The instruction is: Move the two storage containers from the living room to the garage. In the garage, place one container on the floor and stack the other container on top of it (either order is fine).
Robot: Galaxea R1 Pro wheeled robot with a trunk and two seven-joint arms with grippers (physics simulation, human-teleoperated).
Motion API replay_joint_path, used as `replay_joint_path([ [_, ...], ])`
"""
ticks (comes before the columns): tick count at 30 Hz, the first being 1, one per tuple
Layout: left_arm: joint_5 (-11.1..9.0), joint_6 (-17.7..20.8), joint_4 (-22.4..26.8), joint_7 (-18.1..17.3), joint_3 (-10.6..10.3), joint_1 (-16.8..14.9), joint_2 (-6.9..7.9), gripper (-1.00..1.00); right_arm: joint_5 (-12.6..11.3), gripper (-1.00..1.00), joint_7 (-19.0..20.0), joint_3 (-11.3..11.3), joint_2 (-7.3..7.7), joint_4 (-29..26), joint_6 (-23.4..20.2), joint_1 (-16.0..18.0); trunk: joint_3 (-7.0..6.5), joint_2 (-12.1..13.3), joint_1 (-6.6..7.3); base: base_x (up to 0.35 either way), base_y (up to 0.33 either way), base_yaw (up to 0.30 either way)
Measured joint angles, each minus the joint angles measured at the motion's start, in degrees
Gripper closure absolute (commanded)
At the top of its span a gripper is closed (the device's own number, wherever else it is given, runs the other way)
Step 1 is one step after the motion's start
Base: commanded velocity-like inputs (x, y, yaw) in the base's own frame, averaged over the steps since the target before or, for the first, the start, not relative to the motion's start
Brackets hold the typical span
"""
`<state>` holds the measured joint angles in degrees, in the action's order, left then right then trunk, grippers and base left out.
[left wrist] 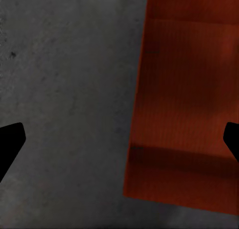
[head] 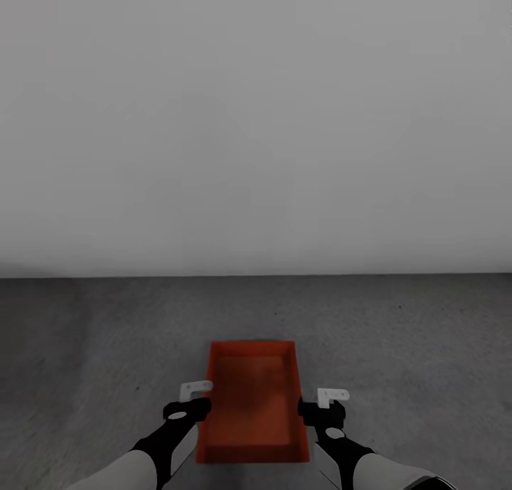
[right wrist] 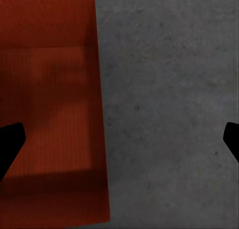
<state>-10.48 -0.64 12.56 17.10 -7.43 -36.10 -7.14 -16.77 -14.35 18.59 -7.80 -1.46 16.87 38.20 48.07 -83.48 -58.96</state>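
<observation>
Our left hand and right hand, both spread wide and grasping nothing, flank one storage container seemingly resting on the garage floor before a pale wall; we judge the stacking undone.

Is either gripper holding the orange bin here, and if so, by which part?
Nothing is held. The storage container sits on the concrete floor; the left gripper and right gripper are open, each straddling a long side wall without closing on it.

A plain pale grey wall stands ahead, seemingly bare.
</observation>
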Motion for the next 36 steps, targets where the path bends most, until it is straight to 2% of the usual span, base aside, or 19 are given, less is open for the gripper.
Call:
replay_joint_path([
  [3, 0.0, 0.0, 0.04, 0.0, 1.14, 0.0, 0.0, -1.0, -0.02, -1.0, 0.0, 0.0, 0.0, 0.0, 0.0, 0.0, -0.54, 1.2, 0.66, 0.0, 0.0, 0.0],
  [7, 0.0, 0.0, 0.04, -0.01, 1.57, 0.0, 0.0, -1.0, -0.02, -1.0, 0.01, 0.0, 0.0, 0.0, 0.0, 0.0, -1.26, 2.81, 1.54, 0.0, 0.0, 0.0],
  [36, 0.0, 0.0, 0.09, -0.01, 1.76, 0.0, 0.0, -1.0, 0.01, -1.0, 0.01, 0.0, 0.0, 0.0, 0.0, 0.0, -6.46, 14.44, 7.91, 0.0, 0.0, 0.0],
])
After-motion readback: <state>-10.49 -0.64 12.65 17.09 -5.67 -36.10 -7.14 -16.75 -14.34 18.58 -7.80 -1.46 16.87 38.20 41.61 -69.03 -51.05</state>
